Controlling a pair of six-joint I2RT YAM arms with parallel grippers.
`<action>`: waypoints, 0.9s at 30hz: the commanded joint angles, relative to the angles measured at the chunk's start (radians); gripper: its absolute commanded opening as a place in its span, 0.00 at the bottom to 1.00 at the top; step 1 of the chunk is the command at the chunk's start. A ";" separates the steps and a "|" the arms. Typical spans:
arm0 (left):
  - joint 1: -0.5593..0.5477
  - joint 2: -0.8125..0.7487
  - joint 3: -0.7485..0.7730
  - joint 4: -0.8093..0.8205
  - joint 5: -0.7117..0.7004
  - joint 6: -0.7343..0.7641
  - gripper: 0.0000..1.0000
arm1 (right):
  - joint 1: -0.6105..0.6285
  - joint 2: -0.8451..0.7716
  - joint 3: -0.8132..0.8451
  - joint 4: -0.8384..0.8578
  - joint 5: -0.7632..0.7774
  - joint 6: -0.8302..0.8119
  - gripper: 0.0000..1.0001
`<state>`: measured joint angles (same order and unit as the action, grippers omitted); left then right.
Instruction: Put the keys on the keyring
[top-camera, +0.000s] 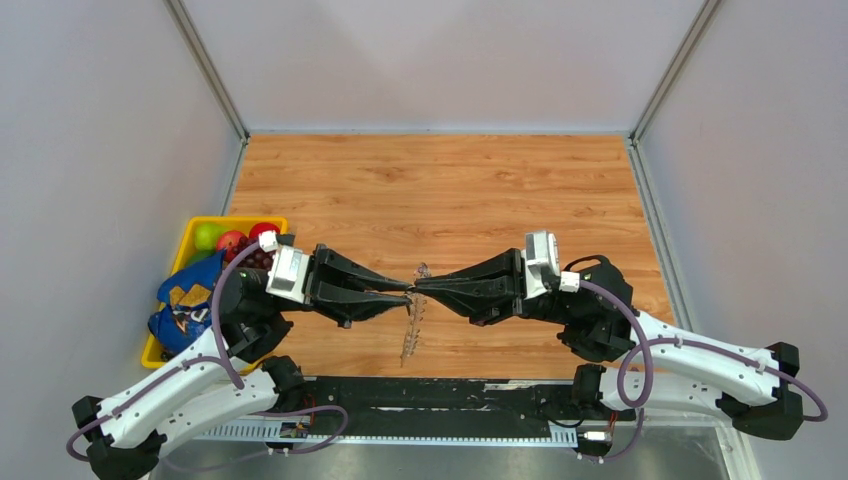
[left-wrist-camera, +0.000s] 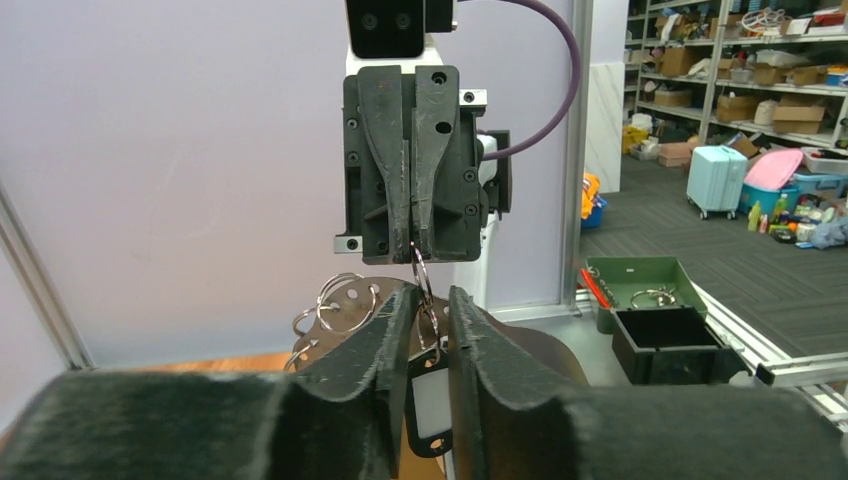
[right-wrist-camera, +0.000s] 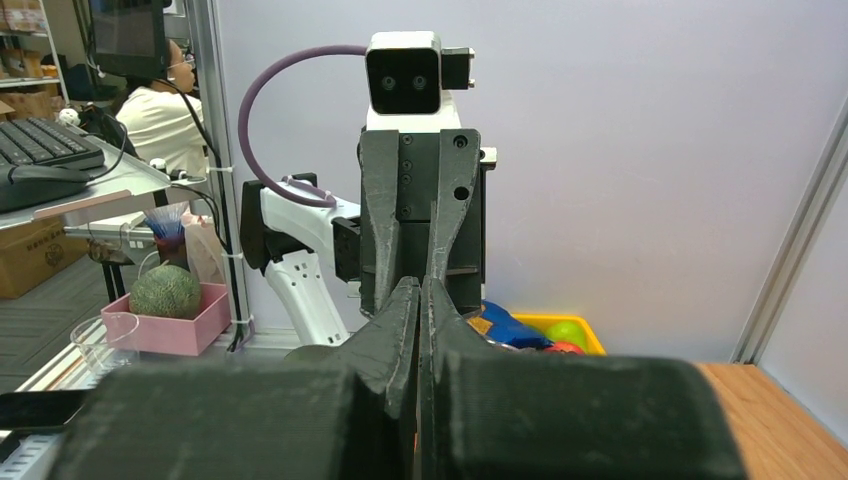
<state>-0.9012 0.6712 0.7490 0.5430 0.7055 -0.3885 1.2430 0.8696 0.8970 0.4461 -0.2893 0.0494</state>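
My two grippers meet tip to tip above the table's near middle. The right gripper (top-camera: 419, 284) is shut on a thin silvery split ring (left-wrist-camera: 421, 270) of the keyring, seen head-on in the left wrist view (left-wrist-camera: 412, 246). The keyring (top-camera: 409, 335) is a grey metal disc (left-wrist-camera: 350, 296) with edge holes carrying several small rings; it hangs edge-on below the grippers. The left gripper (top-camera: 407, 288) has its jaws narrowly apart (left-wrist-camera: 432, 296), with the key, a small black tag with a white window (left-wrist-camera: 430, 400), filling the gap and hanging from that ring. The right wrist view shows its pressed-together fingers (right-wrist-camera: 405, 310).
A yellow bin (top-camera: 188, 238) with fruit and a blue bag (top-camera: 185, 305) stands at the table's left edge beside the left arm. The wooden table (top-camera: 450, 190) stretches behind the grippers. A green tray (left-wrist-camera: 650, 275) and a black box (left-wrist-camera: 665, 345) stand off the table.
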 joint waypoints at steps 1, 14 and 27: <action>-0.005 0.006 0.042 0.015 0.016 -0.011 0.24 | 0.009 -0.004 0.020 0.066 0.014 -0.012 0.00; -0.017 0.019 0.094 -0.110 -0.001 0.052 0.00 | 0.012 -0.022 0.041 -0.010 0.023 -0.027 0.00; -0.017 0.037 0.308 -0.625 -0.054 0.226 0.00 | 0.012 -0.168 0.138 -0.582 0.207 -0.133 0.52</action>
<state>-0.9150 0.7170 0.9802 0.0864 0.6708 -0.2501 1.2499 0.7422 0.9524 0.1032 -0.1638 -0.0360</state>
